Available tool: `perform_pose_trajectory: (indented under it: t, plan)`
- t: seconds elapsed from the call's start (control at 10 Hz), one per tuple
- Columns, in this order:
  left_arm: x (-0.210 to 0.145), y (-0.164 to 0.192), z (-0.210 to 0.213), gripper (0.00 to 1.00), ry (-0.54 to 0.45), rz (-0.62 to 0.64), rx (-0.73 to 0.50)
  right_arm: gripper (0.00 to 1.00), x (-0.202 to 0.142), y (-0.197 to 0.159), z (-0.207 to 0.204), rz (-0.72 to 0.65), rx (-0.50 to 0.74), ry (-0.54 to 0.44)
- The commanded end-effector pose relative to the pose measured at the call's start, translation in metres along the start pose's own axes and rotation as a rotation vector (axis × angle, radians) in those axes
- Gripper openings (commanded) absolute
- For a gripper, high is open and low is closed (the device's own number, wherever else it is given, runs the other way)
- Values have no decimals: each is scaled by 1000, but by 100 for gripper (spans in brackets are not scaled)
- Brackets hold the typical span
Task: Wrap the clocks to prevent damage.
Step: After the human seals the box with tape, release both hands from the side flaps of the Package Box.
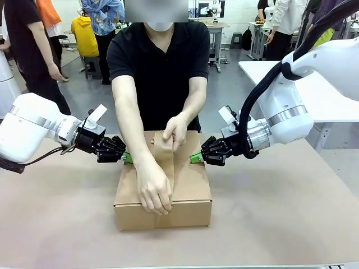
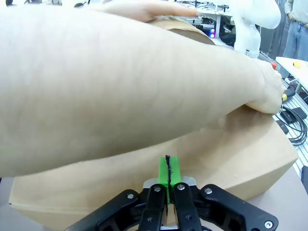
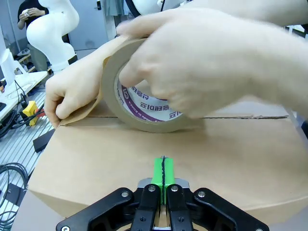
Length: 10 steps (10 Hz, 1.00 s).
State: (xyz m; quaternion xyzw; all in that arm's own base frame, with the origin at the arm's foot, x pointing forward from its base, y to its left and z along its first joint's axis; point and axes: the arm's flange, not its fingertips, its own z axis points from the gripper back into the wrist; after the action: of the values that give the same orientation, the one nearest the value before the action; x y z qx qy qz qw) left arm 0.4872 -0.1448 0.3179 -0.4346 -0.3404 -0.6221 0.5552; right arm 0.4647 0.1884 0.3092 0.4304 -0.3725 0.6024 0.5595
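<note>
A closed cardboard box [image 1: 190, 193] sits mid-table; the clocks are out of view. A person across the table leans over it. One hand [image 1: 154, 193] presses brown tape [image 1: 167, 162] at the box's near edge. The other hand [image 1: 176, 130] holds the tape roll [image 3: 144, 108] at the far edge. My left gripper [image 1: 127, 157] is shut, green pads together, at the box's left upper edge [image 2: 231, 159], under the person's forearm [image 2: 120, 86]. My right gripper [image 1: 195, 158] is shut with nothing in it, its tips [image 3: 163, 171] pointing at the box's right side [image 3: 202, 159].
The brown tabletop [image 1: 280, 224] spreads around the box, with free room in front and on both sides. A white table [image 1: 325, 95] stands at the back right. People stand in the background. Cables [image 3: 14, 178] lie beyond the table edge.
</note>
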Motion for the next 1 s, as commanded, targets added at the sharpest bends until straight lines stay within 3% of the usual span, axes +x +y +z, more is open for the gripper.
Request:
perform_pose_trajectory:
  t: [0.0, 0.9]
  plan:
    - [0, 0, -1, 0, 3, 0, 3, 1, -1, 0, -1, -7, -13, -1]
    - [0, 0, -1, 0, 3, 0, 3, 1, -1, 0, -1, -7, -13, -1]
